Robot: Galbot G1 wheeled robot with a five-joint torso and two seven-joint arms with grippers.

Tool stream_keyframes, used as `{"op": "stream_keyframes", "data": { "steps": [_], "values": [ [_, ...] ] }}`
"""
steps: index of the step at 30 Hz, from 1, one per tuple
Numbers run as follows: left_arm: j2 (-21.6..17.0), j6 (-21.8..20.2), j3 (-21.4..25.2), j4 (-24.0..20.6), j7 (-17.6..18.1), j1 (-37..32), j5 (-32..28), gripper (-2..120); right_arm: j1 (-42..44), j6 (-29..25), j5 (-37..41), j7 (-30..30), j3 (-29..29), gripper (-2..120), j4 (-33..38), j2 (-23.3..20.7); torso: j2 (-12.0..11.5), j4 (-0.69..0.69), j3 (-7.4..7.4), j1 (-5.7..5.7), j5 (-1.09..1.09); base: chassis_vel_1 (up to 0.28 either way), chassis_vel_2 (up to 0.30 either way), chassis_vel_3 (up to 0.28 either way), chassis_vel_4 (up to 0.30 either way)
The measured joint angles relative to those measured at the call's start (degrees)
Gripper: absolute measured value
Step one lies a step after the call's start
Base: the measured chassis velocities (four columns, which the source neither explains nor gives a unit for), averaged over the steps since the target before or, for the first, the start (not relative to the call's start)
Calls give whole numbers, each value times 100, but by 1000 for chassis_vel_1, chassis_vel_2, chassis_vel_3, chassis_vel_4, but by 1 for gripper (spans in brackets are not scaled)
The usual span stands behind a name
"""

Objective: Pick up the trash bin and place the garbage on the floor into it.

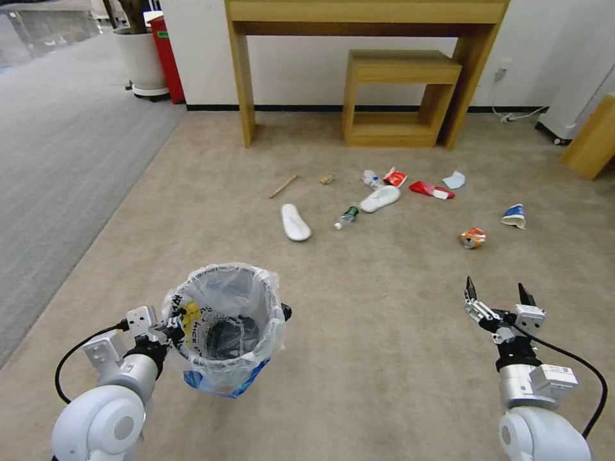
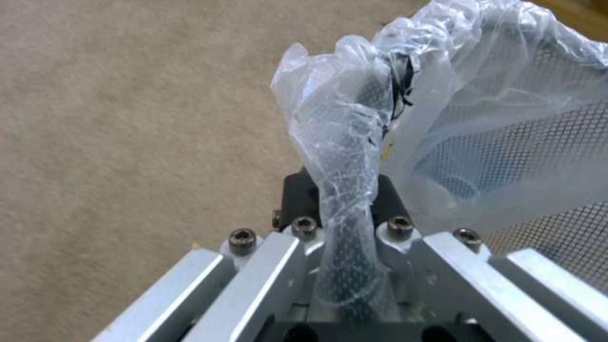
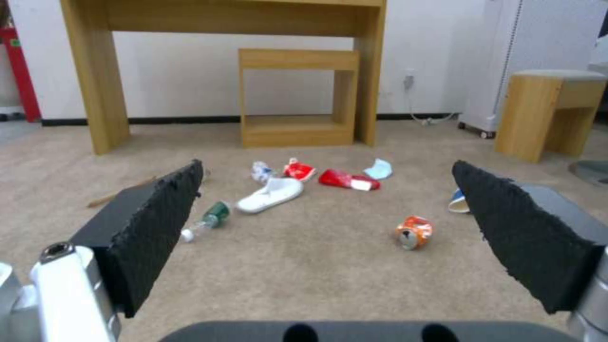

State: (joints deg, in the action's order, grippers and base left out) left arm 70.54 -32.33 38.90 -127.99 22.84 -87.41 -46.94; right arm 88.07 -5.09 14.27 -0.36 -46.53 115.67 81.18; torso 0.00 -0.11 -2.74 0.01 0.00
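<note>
You have the black wire-mesh trash bin (image 1: pixel 224 323) lower left of the frame; the scattered mixed garbage (image 1: pixel 384 198) lies on the carpet floor (image 1: pixel 371 333) upper centre, in front of the tall wooden bench (image 1: pixel 365 19).

left tool (image 1: pixel 172 328) clamped, right tool (image 1: pixel 498 296) spread wide

Right tool (image 3: pixel 329 228) agape — orange can (image 3: pixel 414 232) beyond

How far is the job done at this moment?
Done: the left gripper is shut on the trash bin's rim. In hand: the right gripper, jaws open, faces the crushed can. Left: all litter, including slippers and bottle, lies on the carpet.
</note>
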Motion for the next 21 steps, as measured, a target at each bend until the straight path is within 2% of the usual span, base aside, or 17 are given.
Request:
{"op": "stream_keyframes", "data": {
  "steps": [21],
  "values": [
    [21, 44, 6, -29, -30, -45, 66, 3, 61, -25, -38, -95, -2, 100, 73, 43, 0, -1, 0, 0, -1, 150, 145, -146, -144]
  ]
}}
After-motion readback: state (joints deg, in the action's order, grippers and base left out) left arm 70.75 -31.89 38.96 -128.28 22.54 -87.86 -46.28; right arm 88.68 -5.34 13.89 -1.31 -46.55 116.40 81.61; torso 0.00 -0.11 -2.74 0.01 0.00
